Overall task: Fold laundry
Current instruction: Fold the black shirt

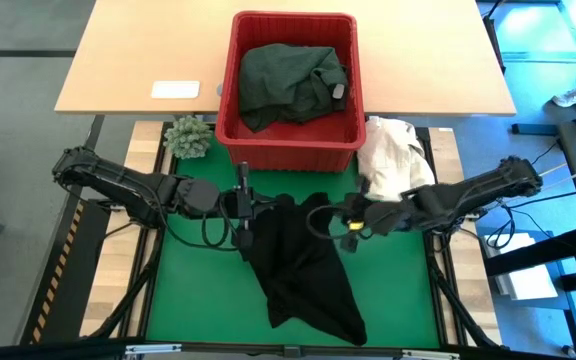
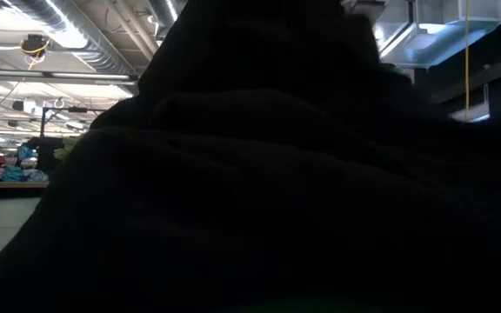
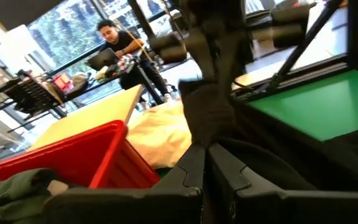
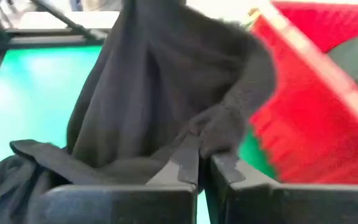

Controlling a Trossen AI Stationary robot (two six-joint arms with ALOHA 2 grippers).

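Black garment (image 1: 303, 268) hangs over the green mat (image 1: 193, 290), pinched at its top edge by both clamped grippers — left (image 1: 245, 206), right (image 1: 349, 224) — apparently just clear of the red basket (image 1: 290, 150).

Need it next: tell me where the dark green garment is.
In the high view, the dark green garment lies inside the red basket at the table's far middle.

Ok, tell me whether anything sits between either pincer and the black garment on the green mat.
Nothing visible does. The left pincer and the right pincer are both shut on the soft black cloth garment, one at each upper edge, in front of the red plastic basket.
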